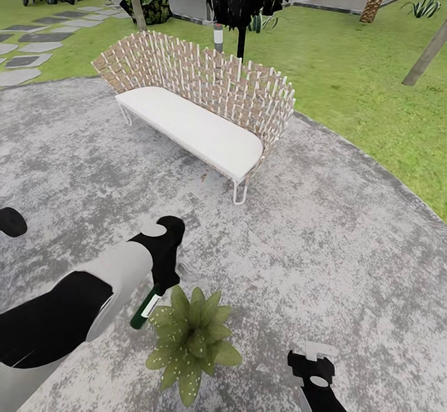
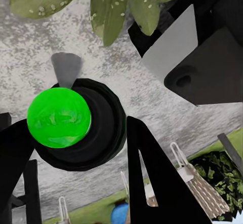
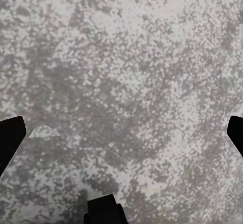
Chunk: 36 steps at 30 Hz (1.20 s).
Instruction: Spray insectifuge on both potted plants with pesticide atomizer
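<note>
My left gripper (image 1: pixel 164 275) is shut on the pesticide atomizer (image 1: pixel 145 310), a dark green bottle with a white label that slants down toward the patio. Its end lies just beside a potted plant (image 1: pixel 191 336), a low rosette of speckled green leaves that hides its own pot. In the left wrist view, the atomizer (image 2: pixel 76 124) shows a bright green dome on a black round body between the black fingers of my left gripper (image 2: pixel 81 155), with the plant's leaves (image 2: pixel 111 1) close beyond. My right gripper (image 1: pixel 313 362) hangs open over bare stone to the plant's right, and its wrist view has the gripper (image 3: pixel 121 133) spread wide.
The garden's round grey stone patio (image 1: pixel 323 244) lies all around. A wicker sofa with a white cushion (image 1: pixel 198 120) stands ahead, with a grey bollard lamp (image 1: pixel 218 36) behind it. Lawn (image 1: pixel 354 71) rings the patio, and stepping stones (image 1: pixel 31 43) lead off at far left.
</note>
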### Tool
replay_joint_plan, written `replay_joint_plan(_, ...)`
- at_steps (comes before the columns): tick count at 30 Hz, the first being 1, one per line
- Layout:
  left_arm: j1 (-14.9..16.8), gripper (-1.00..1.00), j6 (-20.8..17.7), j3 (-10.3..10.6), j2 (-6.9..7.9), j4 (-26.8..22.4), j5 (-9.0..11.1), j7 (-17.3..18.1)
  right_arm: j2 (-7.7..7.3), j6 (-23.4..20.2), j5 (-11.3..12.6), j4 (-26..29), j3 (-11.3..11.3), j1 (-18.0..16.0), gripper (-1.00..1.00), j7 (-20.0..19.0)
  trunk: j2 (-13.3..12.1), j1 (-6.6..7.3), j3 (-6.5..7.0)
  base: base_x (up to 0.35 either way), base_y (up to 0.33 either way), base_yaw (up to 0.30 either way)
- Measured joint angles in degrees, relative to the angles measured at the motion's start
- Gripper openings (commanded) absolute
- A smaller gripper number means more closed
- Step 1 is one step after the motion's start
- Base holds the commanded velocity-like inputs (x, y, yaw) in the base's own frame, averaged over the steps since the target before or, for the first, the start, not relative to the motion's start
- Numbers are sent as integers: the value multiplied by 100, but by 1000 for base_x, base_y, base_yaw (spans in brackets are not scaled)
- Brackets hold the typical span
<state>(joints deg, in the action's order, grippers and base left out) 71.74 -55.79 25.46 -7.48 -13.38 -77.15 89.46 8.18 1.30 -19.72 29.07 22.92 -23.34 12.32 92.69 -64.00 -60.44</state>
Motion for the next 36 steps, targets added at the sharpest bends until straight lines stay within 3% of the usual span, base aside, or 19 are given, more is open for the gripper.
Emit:
replay_joint_plan(3,-38,-100,5,3,-22,44,-9,0,-13,7,-6,4,6,0,100,4,0,0,0,0,0,0)
replay_joint_plan(7,-425,-100,-20,34,52,18,-15,0,-14,34,-17,-10,1,0,100,15,0,0,-1,0,0,0)
replay_joint_plan(9,-736,-100,-41,67,286,4,-141,-1,-9,36,-20,-4,4,0,100,9,0,0,-1,0,0,0)
replay_joint_plan(10,-850,-100,-46,66,405,0,-308,-2,-10,40,-21,4,1,0,100,7,0,0,-1,0,0,0)
replay_joint_plan(12,-944,-100,-52,32,532,1,-570,-1,-19,54,-22,6,-2,0,100,4,0,0,0,0,0,0)
replay_joint_plan(15,-999,-100,-59,43,720,-1,-722,1,-76,321,-21,66,14,2,100,8,0,0,0,0,0,0)
replay_joint_plan(17,-984,-100,-70,15,650,-16,-740,-1,-129,380,-41,59,0,1,100,25,0,0,0,0,0,0)
replay_joint_plan(20,-981,-100,-111,-51,349,15,-739,-1,-176,388,-173,7,14,5,100,38,0,0,0,0,0,0)
replay_joint_plan(28,-989,-100,-134,-31,215,48,-751,-1,-226,382,-201,-312,7,9,100,35,0,1,0,108,0,0)
replay_joint_plan(36,-996,-100,-141,-51,195,46,-750,-1,-193,379,-205,-307,4,9,100,26,0,0,0,6,0,0)
